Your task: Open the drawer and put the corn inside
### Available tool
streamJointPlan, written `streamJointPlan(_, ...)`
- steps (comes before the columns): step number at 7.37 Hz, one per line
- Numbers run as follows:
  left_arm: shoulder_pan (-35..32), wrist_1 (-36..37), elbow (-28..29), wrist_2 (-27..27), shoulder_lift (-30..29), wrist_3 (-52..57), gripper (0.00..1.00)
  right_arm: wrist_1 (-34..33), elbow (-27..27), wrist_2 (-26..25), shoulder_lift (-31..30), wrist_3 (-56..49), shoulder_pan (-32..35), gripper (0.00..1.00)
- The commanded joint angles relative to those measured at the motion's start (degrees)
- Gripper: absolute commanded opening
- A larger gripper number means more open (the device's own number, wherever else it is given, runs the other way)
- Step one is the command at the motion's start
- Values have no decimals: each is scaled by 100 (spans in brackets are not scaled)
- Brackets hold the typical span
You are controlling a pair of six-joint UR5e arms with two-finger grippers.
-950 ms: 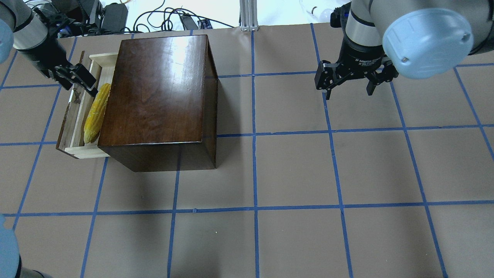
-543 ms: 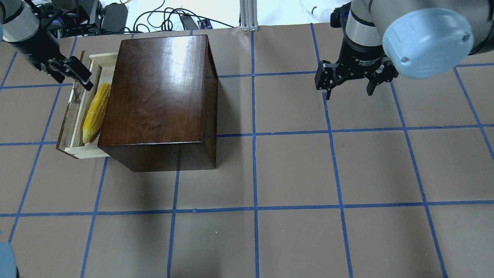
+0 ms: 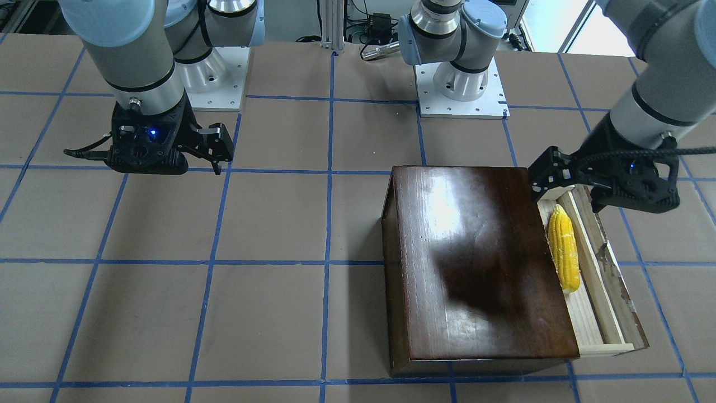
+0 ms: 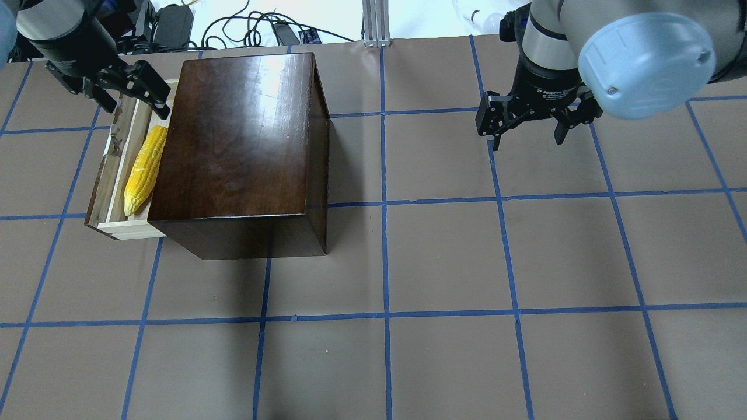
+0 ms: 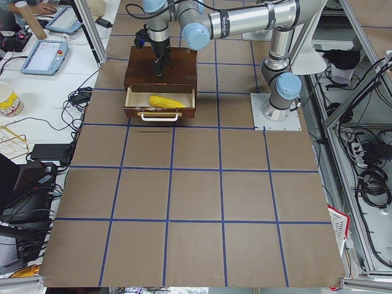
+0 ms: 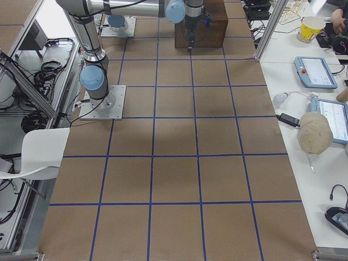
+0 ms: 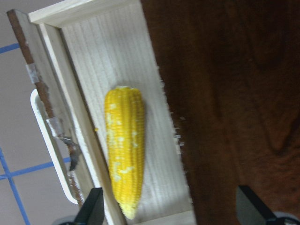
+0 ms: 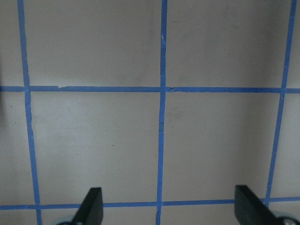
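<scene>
The corn (image 4: 143,172) lies loose in the open drawer (image 4: 114,169), which is pulled out of the dark-brown box (image 4: 239,140) on its left side. My left gripper (image 4: 135,104) is open and empty. It hangs above the far end of the drawer, apart from the corn. In the left wrist view the corn (image 7: 125,154) lies lengthwise on the pale drawer floor (image 7: 89,70) between my open fingertips (image 7: 93,206). In the front view the corn (image 3: 562,252) and drawer (image 3: 601,291) show below my left gripper (image 3: 565,193). My right gripper (image 4: 528,137) is open and empty over bare table.
The drawer has a white handle (image 7: 49,154) on its scuffed front panel. The table is brown with blue tape lines (image 4: 385,204). Cables and equipment (image 4: 175,23) lie beyond the far edge. The right wrist view shows only table between my right gripper (image 8: 171,211).
My left gripper has lifted off the corn and moved toward the far end of the drawer, staying open. The corn stays in the drawer. The right arm has not moved.
</scene>
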Motion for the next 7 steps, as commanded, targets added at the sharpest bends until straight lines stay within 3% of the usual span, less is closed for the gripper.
streamJointPlan(1, -679, -151, -7, 5, 334, -1507, 100, 1, 0, 4, 0, 0, 0, 100)
streamJointPlan(2, -925, -169, -42, 14, 440, -1992, 100, 1, 0, 13, 0, 0, 0, 100)
streamJointPlan(4, -1094, -221, -77, 321, 686, -2067, 100, 1, 0, 4, 0, 0, 0, 100)
streamJointPlan(7, -1103, -432, -86, 304, 783, -1997, 100, 1, 0, -14, 0, 0, 0, 100)
